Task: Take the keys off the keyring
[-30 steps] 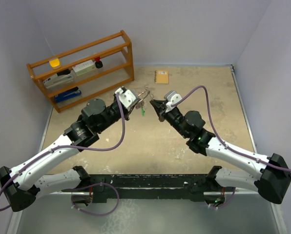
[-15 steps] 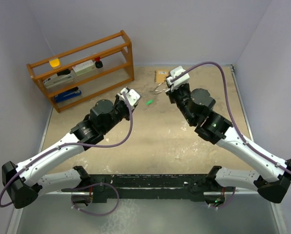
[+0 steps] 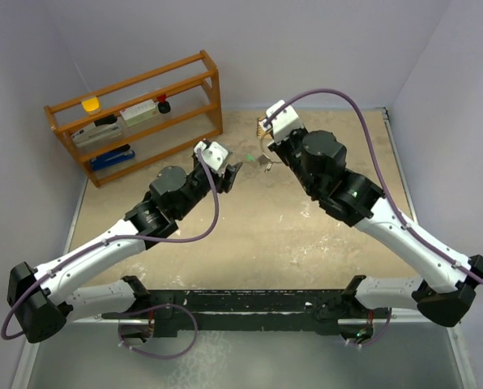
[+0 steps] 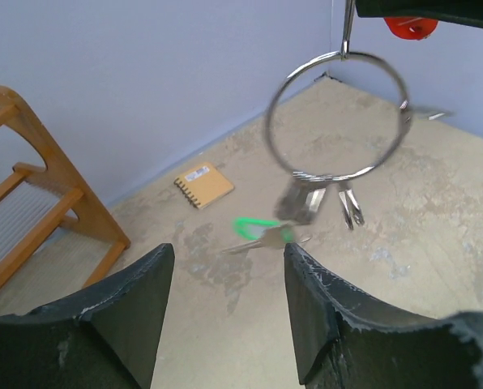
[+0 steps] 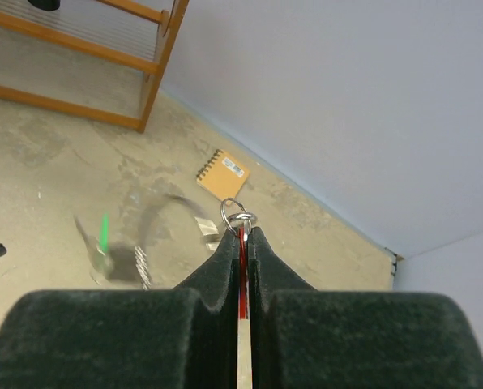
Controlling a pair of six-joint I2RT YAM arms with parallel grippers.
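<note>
The right gripper [image 5: 241, 235] pinches the red-headed key [image 4: 410, 26], from which the thin silver wire keyring [image 4: 332, 176] hangs blurred before the spread, empty left gripper [image 4: 229, 255], so a swing could make those jaws miss the small silver keys [image 4: 306, 203] or jerk the pinch loose.

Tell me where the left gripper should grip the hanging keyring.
Probably the bare arc of the keyring at the left of the left wrist view, approached head-on by the left gripper: the ring hangs face-on to it, silver keys bunch at the bottom, the right gripper holds it from above.
</note>
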